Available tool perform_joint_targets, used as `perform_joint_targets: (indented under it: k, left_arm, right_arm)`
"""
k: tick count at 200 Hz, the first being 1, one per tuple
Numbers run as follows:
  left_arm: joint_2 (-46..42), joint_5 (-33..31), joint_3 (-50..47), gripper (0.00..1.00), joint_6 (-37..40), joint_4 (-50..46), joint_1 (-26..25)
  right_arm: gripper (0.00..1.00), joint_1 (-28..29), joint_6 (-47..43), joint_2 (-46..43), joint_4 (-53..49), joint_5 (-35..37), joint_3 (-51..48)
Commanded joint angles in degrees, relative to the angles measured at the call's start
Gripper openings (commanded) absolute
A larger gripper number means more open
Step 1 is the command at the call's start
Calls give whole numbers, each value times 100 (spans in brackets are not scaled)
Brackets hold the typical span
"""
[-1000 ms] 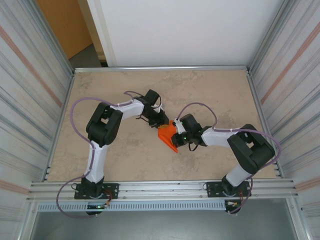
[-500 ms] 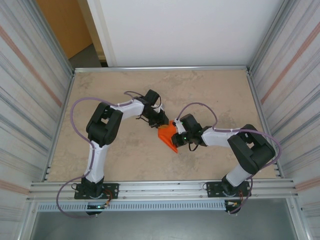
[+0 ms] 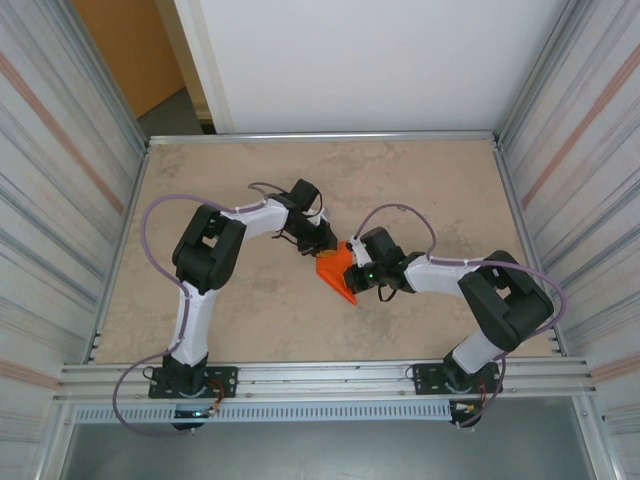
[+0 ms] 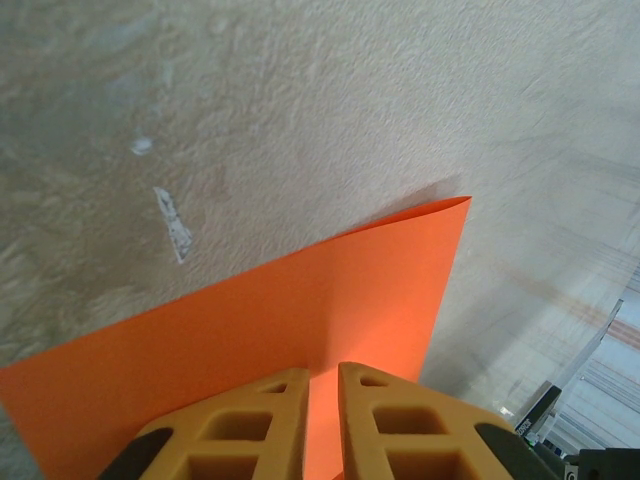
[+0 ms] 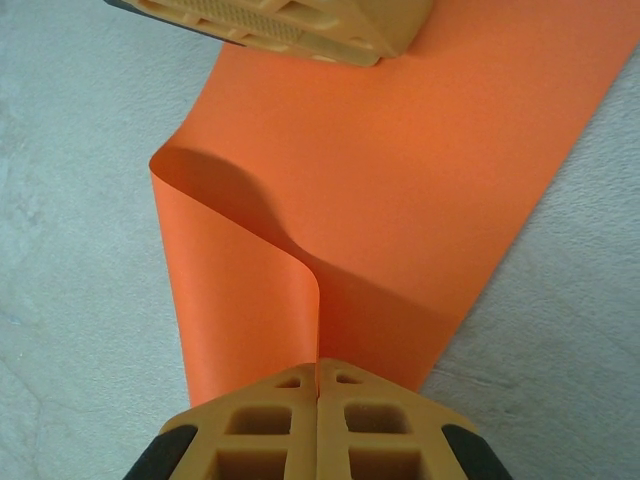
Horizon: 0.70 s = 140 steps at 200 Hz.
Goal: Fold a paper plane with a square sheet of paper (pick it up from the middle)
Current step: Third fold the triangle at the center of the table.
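Mid-fold: my left gripper (image 4: 322, 375) rests on the square sheet of paper (image 3: 336, 276) and my right gripper pinches it.
Align its curled edge squarely before creasing.

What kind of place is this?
Probably a robotics lab test cell: left arm and right arm bolted to a metal rail, tabletop fenced by ribbed panels, both touching the square sheet of paper.

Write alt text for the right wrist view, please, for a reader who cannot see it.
The right gripper is shut on the near edge of the orange square sheet of paper, which curls over in a soft, uncreased bend above the table. At the top of the frame, the left gripper rests on the sheet.
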Motion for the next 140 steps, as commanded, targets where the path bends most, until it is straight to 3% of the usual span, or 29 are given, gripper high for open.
perform_joint_targets:
  k: [1, 72, 140]
  left_arm:
    - [192, -94, -68, 16, 73, -281, -72]
    - [71, -85, -18, 16, 65, -315, -69]
    - [-1262, -286, -553, 23, -537, 173, 59]
  right_arm:
    - [0, 7, 112, 107, -143, 124, 113]
    - [0, 27, 123, 284, -143, 98, 118]
    - [0, 16, 208, 333, -266, 22, 199]
